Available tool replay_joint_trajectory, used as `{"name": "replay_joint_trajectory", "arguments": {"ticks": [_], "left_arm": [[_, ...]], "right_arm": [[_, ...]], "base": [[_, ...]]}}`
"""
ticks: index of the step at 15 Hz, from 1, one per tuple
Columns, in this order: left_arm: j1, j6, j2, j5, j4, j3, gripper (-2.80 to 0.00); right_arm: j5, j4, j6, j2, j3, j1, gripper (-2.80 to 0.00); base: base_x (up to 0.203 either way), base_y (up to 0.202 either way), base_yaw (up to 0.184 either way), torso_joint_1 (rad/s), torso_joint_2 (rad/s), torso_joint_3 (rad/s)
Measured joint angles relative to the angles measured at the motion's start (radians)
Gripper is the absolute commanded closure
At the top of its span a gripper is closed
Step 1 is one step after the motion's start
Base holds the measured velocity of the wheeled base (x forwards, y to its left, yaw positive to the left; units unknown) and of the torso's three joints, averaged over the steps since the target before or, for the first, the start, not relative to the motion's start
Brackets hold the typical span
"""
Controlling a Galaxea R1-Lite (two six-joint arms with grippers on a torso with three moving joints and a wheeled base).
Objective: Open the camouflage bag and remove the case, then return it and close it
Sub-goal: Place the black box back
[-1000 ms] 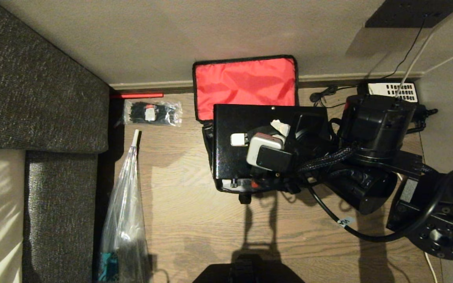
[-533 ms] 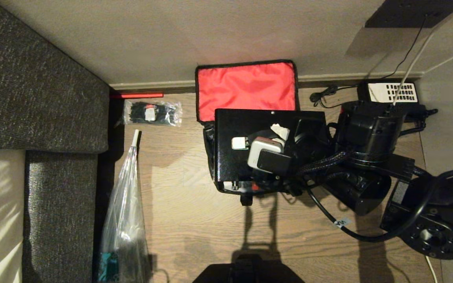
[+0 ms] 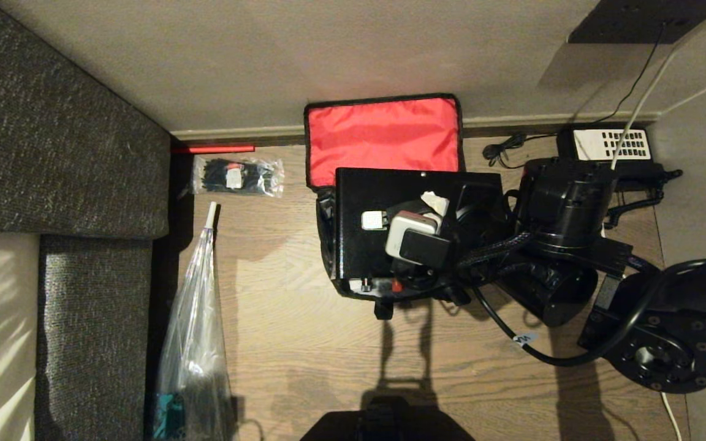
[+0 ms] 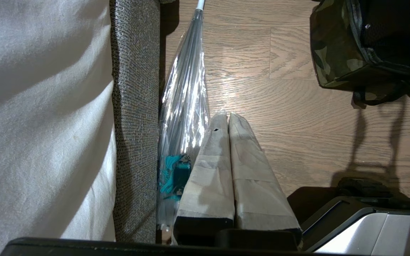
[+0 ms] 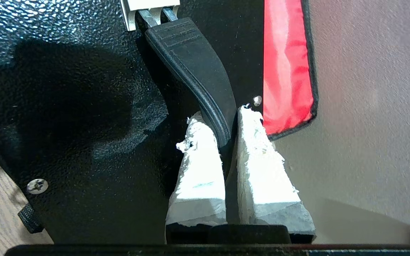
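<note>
Head view, bag: the camouflage bag [image 3: 326, 245] is seen on the wood floor [image 3: 279, 318] against the wall, its lid [image 3: 382, 138] thrown back so that the bright red lining is shown.
Head view, case: the case [image 3: 359, 202] is held over the open bag, covering nearly all of its mouth; its long axis is laid across the picture, parallel to the wall.
Head view, nearer arm: the right gripper [image 3: 432, 202] is reached in from the right onto the case top; the left arm is not shown here.
Head view, bystanders: a packet of black ties [image 3: 236, 176], a clear plastic bag [image 3: 197, 343] and a white-and-black box [image 3: 610, 146] are left apart.
Left wrist view: the left gripper [image 4: 228, 117] is parked well away, its padded fingers pressed together on nothing; a camouflage corner of the bag is seen beyond it.
Right wrist view, jaws: the white pads [image 5: 199, 156] are clenched on the case's curved black handle [image 5: 198, 67].
Right wrist view, surface: a pebbled, glossy black face with a screw [image 5: 37, 185] is shown.
Judgement: the case, hanging straight below the jaws, seems to need only lowering into the bag.
</note>
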Motion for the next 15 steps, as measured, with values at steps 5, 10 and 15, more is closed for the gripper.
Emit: {"name": "replay_joint_trajectory", "arguments": {"ticks": [5, 10, 15], "left_arm": [[0.0, 0.0, 0.0, 0.0, 0.0, 0.0, 0.0], [0.0, 0.0, 0.0, 0.0, 0.0, 0.0, 0.0], [0.0, 0.0, 0.0, 0.0, 0.0, 0.0, 0.0]], "right_arm": [[0.005, 0.001, -0.003, 0.011, -0.001, -0.005, 0.0], [0.007, -0.005, 0.006, 0.045, -0.024, -0.018, 0.0], [0.02, -0.038, 0.003, 0.089, -0.048, -0.04, 0.0]], "base": [[0.0, 0.0, 0.0, 0.0, 0.0, 0.0], [0.0, 0.0, 0.0, 0.0, 0.0, 0.0], [0.0, 0.0, 0.0, 0.0, 0.0, 0.0]]}}
